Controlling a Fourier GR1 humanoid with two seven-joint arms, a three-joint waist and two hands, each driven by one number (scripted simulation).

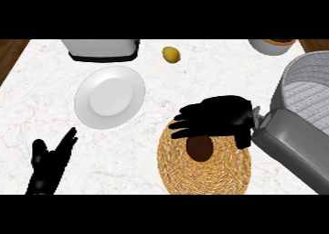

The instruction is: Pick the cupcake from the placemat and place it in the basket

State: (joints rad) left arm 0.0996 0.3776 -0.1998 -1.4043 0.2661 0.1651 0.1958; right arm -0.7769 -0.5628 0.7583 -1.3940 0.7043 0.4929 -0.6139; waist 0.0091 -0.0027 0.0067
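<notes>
Over woven placemat (204,176): right hand (218,118) hovered, fingers stretched out above brown cupcake (199,148), grasp unclear. Left hand (49,162) rested spread, lower left. Basket (309,98) at right.

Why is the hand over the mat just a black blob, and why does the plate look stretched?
Head view: the right hand is flat black with no highlights, so its fingers merge above the brown cupcake on the placemat; the steep downward angle makes the round plate look taller than wide.
</notes>
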